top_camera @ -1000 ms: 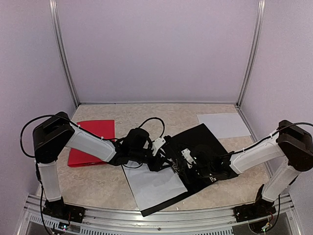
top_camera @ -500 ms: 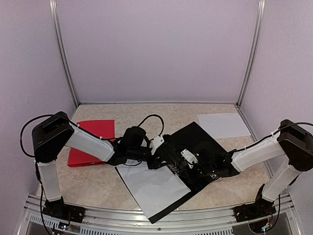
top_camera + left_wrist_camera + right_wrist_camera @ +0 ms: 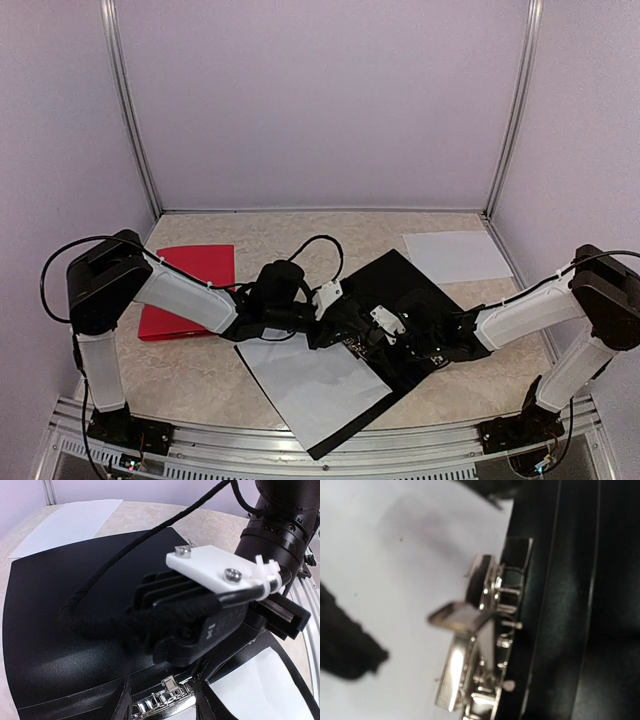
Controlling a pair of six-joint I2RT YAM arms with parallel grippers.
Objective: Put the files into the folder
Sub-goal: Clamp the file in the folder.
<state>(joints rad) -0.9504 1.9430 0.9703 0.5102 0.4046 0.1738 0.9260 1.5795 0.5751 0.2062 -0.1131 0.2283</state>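
Straddled the folder's (image 3: 425,285) metal clip (image 3: 162,701) with left gripper (image 3: 333,328), jaws apart, grip unclear; kept right gripper (image 3: 380,328), jaws closed, down at the clip.

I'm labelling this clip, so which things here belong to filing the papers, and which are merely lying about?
Job in hand:
black folder, lying open
its metal clip
white sheet lying on it
second white sheet, far right

Lying about:
red folder, closed, at the left

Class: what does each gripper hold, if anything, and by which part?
Cannot tell: left gripper's jaws straddle the metal clip; right gripper shut beside it.
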